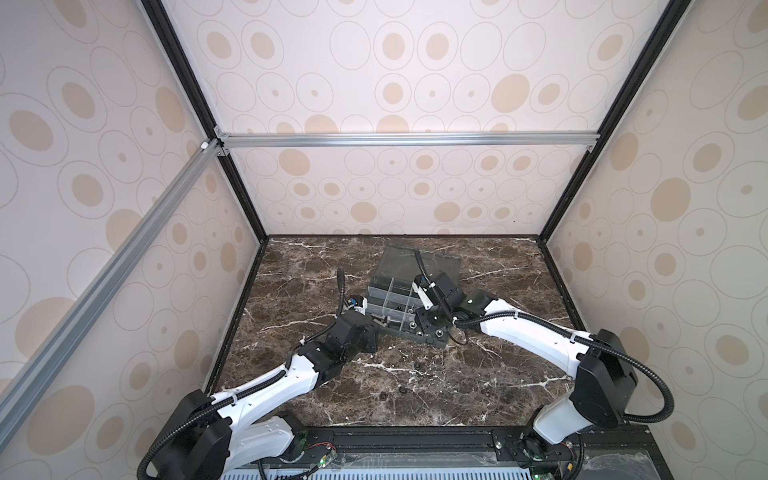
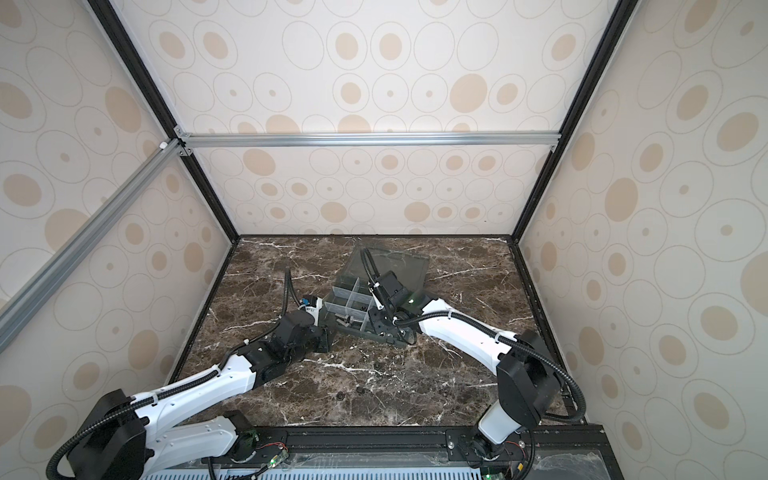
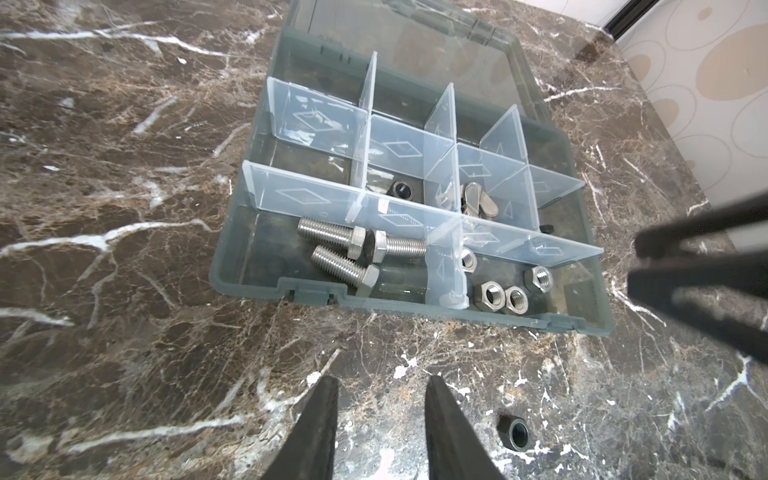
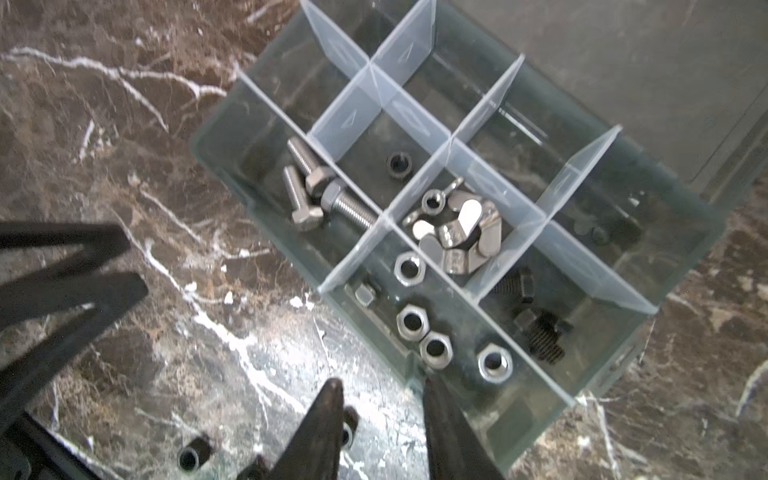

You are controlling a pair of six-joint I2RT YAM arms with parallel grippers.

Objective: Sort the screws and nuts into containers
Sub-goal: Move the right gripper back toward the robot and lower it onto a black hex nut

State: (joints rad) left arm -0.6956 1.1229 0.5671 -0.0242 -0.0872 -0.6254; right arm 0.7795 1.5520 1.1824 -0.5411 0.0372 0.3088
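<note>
The smoky-grey organizer box (image 3: 249, 286) (image 1: 399, 336) stands open, its containers parted by clear dividers. One front cell holds three silver screws (image 3: 357, 253) (image 4: 316, 191). The cell beside it holds several silver hex nuts (image 3: 505, 295) (image 4: 415, 320). Other cells hold wing nuts (image 4: 457, 232), one black nut (image 3: 401, 191) and black screws (image 4: 540, 332). My left gripper (image 3: 382, 379) is open and empty over the table in front of the screws' cell. My right gripper (image 4: 381, 379) is open and empty at the front corner by the silver nuts. Its finger (image 4: 328, 419) partly hides a loose black nut (image 4: 350, 428).
Loose black nuts lie on the marble table in front of the box (image 1: 382, 396) (image 1: 402, 390) (image 3: 515, 434) (image 4: 193, 455). The box lid (image 1: 424, 259) lies open behind the cells. Patterned walls close in the table on three sides.
</note>
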